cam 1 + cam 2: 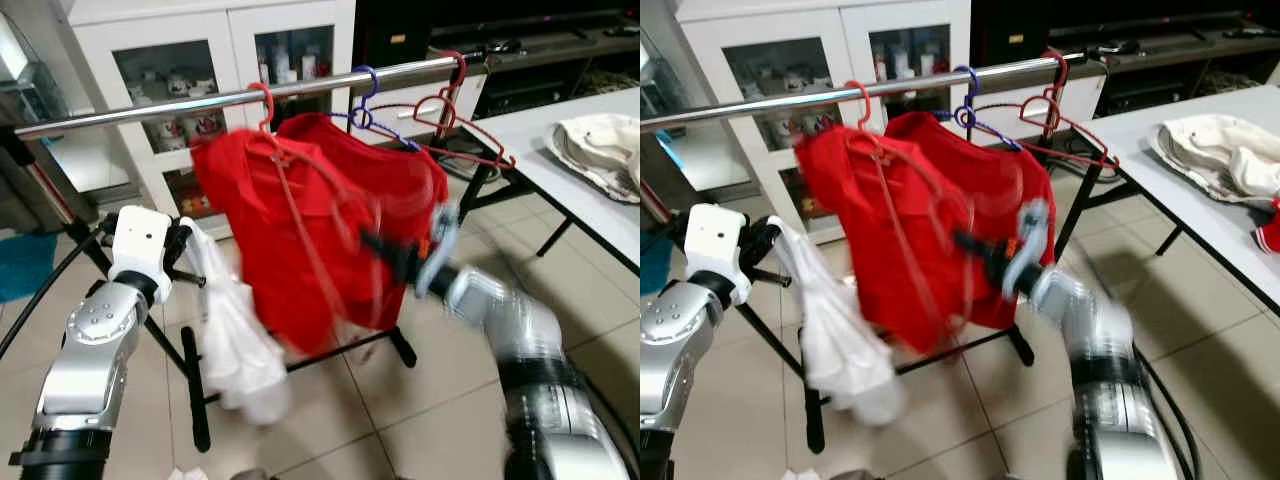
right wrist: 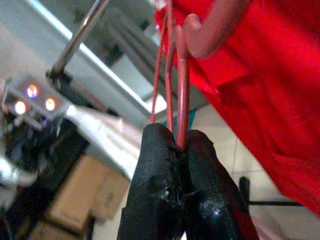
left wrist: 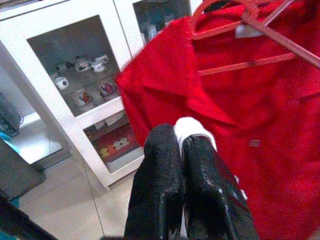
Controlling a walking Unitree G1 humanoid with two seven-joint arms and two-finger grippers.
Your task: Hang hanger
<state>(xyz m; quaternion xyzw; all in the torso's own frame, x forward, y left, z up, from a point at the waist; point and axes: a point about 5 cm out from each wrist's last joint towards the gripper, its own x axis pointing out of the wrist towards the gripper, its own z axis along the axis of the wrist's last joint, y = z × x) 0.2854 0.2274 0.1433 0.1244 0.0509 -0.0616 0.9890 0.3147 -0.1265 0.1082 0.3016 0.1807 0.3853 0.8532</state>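
Right tool (image 2: pixel 177 150) was clenched on the thin wire of a red hanger (image 1: pixel 300 230), which was empty, the red shirt (image 1: pixel 330 230) being on another hanger; its hook (image 1: pixel 264 100) was free near the tool, well below the silver rail (image 1: pixel 200 103) of the clothes rack. The left tool (image 3: pixel 182 150) was pinched shut on a white cloth (image 1: pixel 235 330) hanging just beside the shirt. Doing this step well likely meant keeping the wire firmly gripped while lowering the hook squarely over the rail, clear of the blue hanger (image 1: pixel 365 95) and the empty red hangers (image 1: pixel 455 125) further along, and only letting go once the hanger's weight hung from the bar. The white cloth should be kept away from the swinging shirt.
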